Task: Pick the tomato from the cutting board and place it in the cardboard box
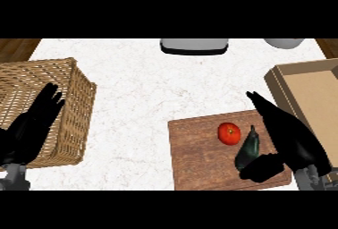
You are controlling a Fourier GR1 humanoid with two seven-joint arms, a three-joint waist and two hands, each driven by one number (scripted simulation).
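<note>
The white marble counter [152, 89] carries a wicker basket [73, 107], cutting board [198, 156] and cardboard box [310, 89].

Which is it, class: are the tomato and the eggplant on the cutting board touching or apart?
Apart. The head view shows a strip of bare cutting board between the tomato and the eggplant.

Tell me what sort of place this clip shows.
Probably a kitchen counter: a pale marble-like top carries a wooden cutting board with a tomato and a dark vegetable, beside a wicker basket.
</note>
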